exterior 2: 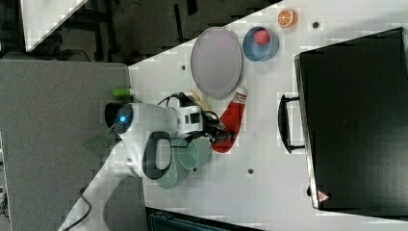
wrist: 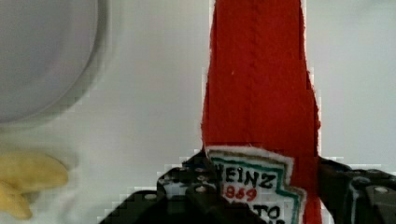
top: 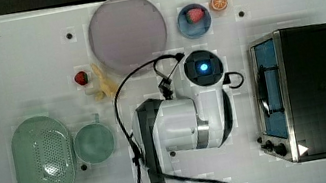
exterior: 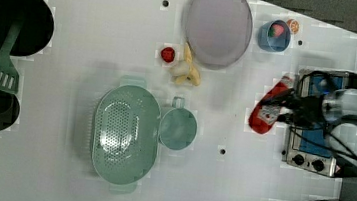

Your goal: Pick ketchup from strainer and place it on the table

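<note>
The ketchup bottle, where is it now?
The ketchup bottle is out of the strainer, held in the gripper at the left view's right, beside the toaster oven.

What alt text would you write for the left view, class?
The gripper holds the ketchup over the table, near a toaster oven. The strainer sits empty beside a cup.

arm: bent over table | pincer (wrist: 261, 196): clamped on ketchup (wrist: 259, 93)
</note>
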Tool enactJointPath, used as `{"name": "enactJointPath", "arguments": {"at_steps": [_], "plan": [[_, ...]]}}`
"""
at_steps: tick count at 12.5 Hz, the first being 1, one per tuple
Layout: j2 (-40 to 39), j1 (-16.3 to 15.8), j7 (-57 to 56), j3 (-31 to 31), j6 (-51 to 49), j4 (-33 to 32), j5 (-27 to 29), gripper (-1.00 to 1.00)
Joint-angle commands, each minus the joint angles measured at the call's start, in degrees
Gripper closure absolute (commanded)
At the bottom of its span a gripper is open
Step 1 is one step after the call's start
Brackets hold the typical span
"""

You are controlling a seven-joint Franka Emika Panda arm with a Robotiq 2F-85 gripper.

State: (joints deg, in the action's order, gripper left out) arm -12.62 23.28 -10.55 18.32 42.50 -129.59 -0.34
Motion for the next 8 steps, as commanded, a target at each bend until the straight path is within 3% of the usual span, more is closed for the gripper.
{"name": "enactJointPath", "arguments": {"at_steps": [1,2,5,8], "plan": [[-1.41,-0.9,-3.1,-0.43,5.03,-1.3,-1.76,-0.21],[-2.49,-0.89,-3.1,-0.68,6.18,-1.46,-3.52,-0.27],[-3.44,-0.86,-3.09,-0.86,7.32,-1.3,-6.93,-0.91],[0.16,-0.93,-2.3,0.25,7.14,0.08,-6.19,-1.0]]}}
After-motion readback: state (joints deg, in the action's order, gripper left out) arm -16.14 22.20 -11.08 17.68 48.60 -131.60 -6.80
